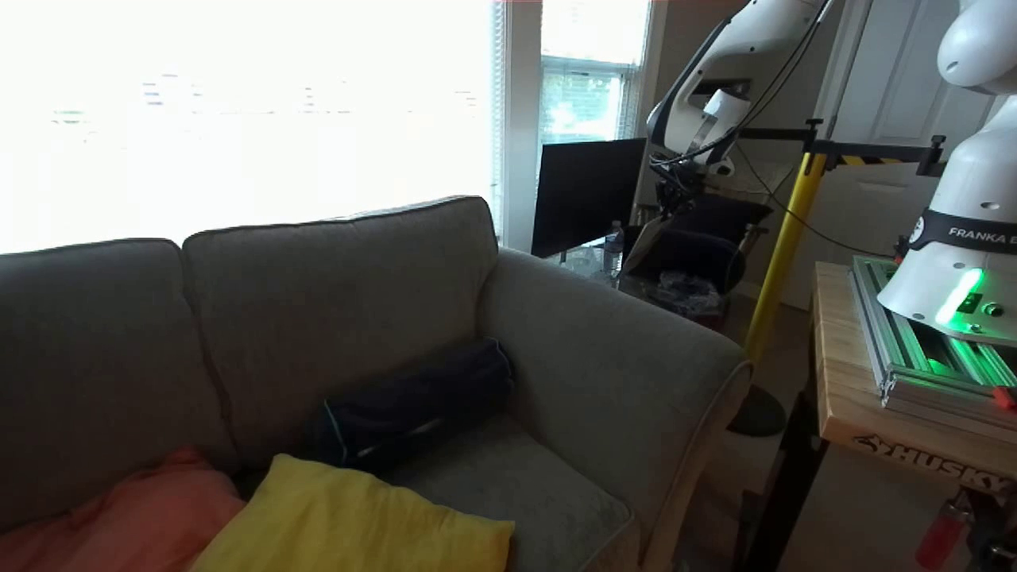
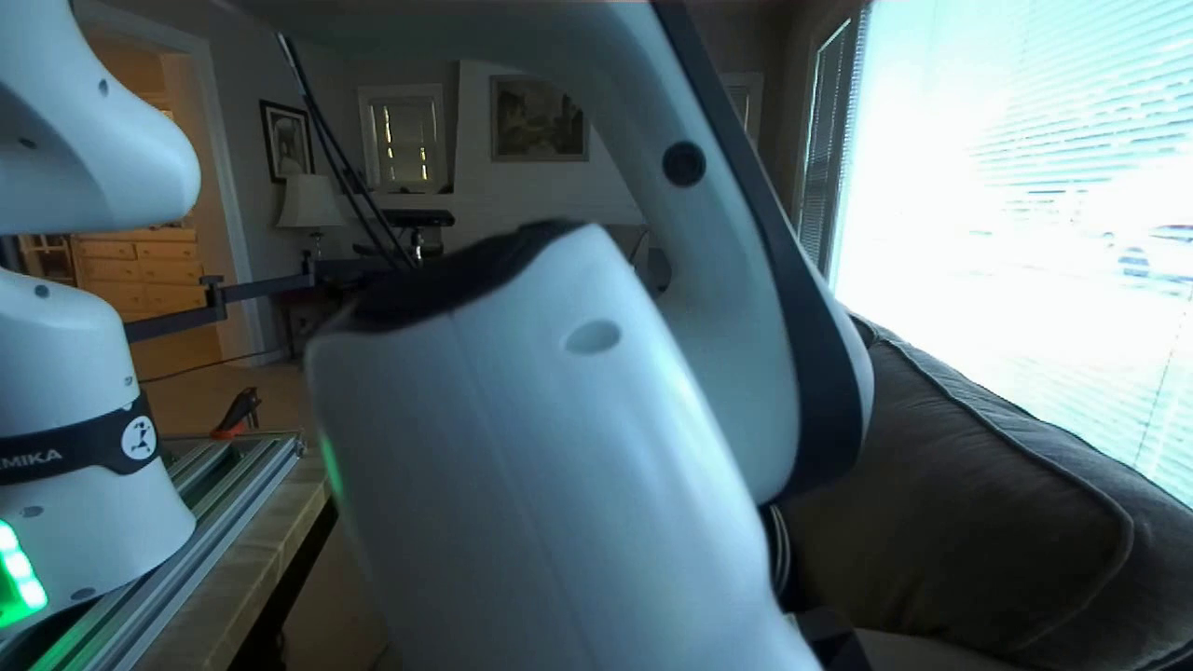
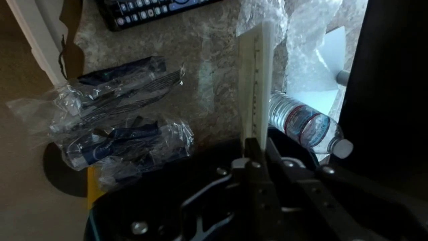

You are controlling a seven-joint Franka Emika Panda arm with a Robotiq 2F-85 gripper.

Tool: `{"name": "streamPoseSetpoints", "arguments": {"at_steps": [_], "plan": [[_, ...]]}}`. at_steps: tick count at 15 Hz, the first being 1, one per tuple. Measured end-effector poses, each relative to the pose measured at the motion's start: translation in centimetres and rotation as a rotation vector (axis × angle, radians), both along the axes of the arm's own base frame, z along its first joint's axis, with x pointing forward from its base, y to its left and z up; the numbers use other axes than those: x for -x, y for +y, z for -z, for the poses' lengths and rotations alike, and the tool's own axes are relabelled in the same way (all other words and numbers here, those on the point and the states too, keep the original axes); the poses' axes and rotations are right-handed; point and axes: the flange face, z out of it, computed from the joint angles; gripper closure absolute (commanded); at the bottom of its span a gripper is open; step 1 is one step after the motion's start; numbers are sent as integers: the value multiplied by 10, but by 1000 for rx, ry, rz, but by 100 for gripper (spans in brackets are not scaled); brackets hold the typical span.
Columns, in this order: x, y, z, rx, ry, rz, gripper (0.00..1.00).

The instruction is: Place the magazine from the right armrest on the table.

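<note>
Pale cream and seen almost edge-on, the magazine (image 3: 249,83) is in the hold of the gripper (image 3: 263,145), whose black fingers (image 3: 254,154) are closed on its near end, one on either side. The rest of it juts out ahead of the fingertips, over the table (image 3: 187,107). I take my bearings from the water bottle (image 3: 306,124): in the wrist view the magazine is just to its left, the gripper below it and to the left. Whether the far end of the magazine touches anything, I can't tell. Further left of the bottle lie crumpled clear wrappers (image 3: 130,140), and up and left of it sits a black remote (image 3: 153,11) with rows of buttons.

In an exterior view a black monitor (image 1: 592,195) stands left of the upright bottle, and the white arm (image 1: 751,44) reaches down from above and to its right, the gripper a dark tangle at the end. Below the bottle, nearer to me, slopes the right armrest (image 1: 612,342).
</note>
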Motion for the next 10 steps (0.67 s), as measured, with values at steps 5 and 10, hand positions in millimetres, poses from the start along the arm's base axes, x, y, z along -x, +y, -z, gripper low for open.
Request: {"name": "streamPoseSetpoints", "arguments": {"at_steps": [5,10], "plan": [[3,0,29,60,-106,-16,99],[26,13,74,115,-157,-77,99]]}}
